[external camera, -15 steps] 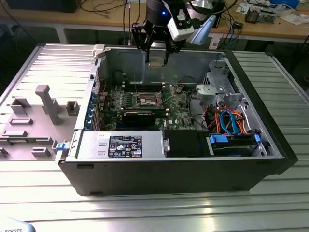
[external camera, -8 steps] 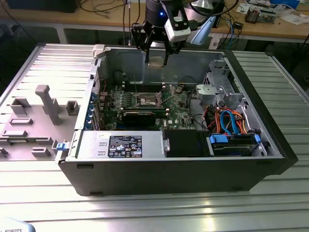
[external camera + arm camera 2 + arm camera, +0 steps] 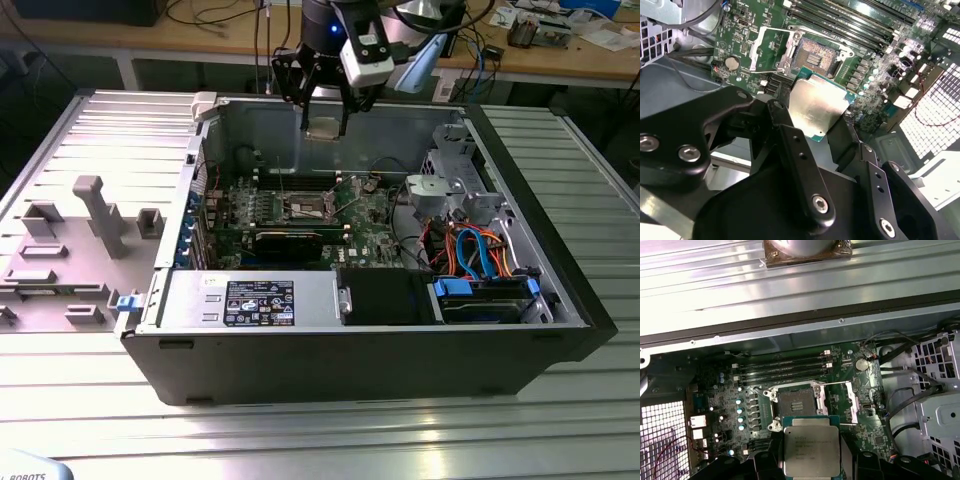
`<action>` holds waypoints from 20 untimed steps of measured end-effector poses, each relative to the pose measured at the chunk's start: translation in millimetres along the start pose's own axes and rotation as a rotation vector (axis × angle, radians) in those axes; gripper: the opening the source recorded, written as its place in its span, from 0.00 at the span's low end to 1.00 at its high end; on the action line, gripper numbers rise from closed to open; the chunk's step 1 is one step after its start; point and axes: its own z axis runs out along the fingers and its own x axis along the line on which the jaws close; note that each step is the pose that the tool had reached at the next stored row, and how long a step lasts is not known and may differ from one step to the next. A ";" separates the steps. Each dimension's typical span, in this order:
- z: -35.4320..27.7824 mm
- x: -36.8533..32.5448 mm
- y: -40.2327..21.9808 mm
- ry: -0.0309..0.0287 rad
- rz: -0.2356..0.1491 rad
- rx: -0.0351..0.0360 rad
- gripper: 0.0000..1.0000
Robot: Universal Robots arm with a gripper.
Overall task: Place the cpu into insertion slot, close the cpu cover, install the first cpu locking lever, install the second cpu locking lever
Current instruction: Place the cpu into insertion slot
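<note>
Black fingers (image 3: 790, 150) of the end effector (image 3: 817, 120) crowd the second wrist view. They are clenched on two opposite edges of the cpu (image 3: 815, 105), whose dull metal top faces the camera; one corner is hidden behind the linkage. The chip hangs above the green board (image 3: 875, 65), apart from the insertion slot (image 3: 815, 57), which lies bare and dark inside its silvery rim. The cpu cover (image 3: 767, 47) is swung open just beside the slot, with the board showing through its window.

In the first wrist view the cpu (image 3: 811, 450) is cut off by the picture's edge, with a finger on either side of it. The slot (image 3: 795, 402) and the open cover (image 3: 842, 400) lie close by on the board.

The exterior view adds height. There the end effector (image 3: 325, 126) holds the chip (image 3: 324, 131) high, near the rear wall of the open computer case (image 3: 350, 365) and well above the slot (image 3: 308, 207), which is small and hard to make out. The case lies on a ribbed metal counter (image 3: 350, 430). Grey fixture blocks (image 3: 95, 215) stand toward the exterior view's left.
</note>
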 end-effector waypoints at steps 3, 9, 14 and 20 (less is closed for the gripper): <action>0.9 0.0 -0.1 -0.0040 0.046 -0.0006 0.54; 1.2 0.0 -0.1 -0.0062 0.071 -0.0011 0.54; 1.2 0.0 -0.1 -0.0063 0.071 -0.0011 0.54; 1.9 0.0 -0.2 -0.0074 0.092 -0.0012 0.54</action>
